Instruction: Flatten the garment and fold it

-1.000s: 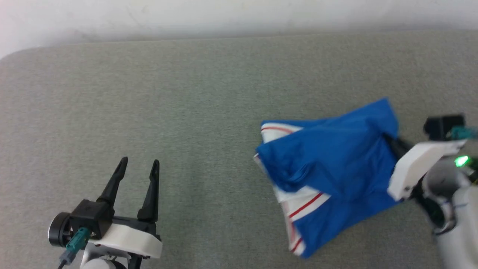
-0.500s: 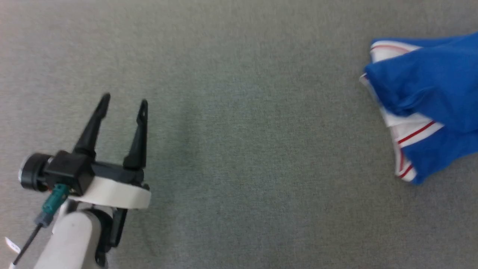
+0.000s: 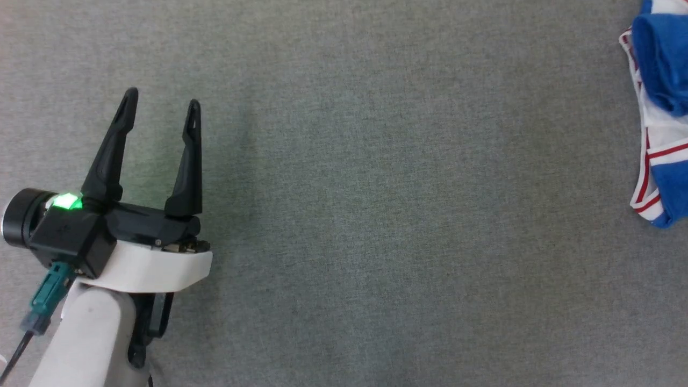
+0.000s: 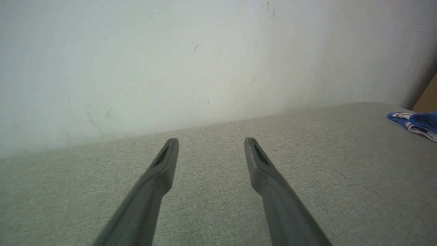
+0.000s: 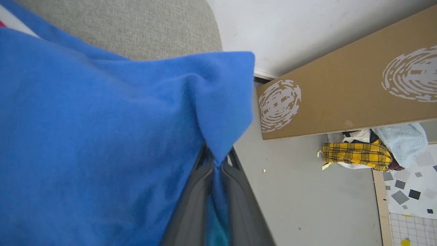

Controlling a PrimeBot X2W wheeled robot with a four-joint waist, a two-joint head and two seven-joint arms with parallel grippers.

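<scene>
Pinching a blue corner of the garment (image 5: 102,119), bunched at right on the grey surface (image 3: 376,215): right gripper (image 5: 216,155). Left gripper (image 3: 162,98) spread, empty, well apart. Risk: small single-corner hold slips, cloth slumps floorward.

My left hand (image 4: 211,141) is spread wide, its two dark fingers (image 4: 160,171) apart with nothing between them, pointing out over the grey fabric tabletop (image 4: 341,171). Ahead of the fingertips the tabletop meets a pale wall (image 4: 170,61) marked with faint scuffs. Well off to the right of my hand, a bit of the blue shirt (image 4: 418,122) lies bunched, showing white trim with red stripes. Just beyond it is a sliver of brown board (image 4: 427,99).
</scene>
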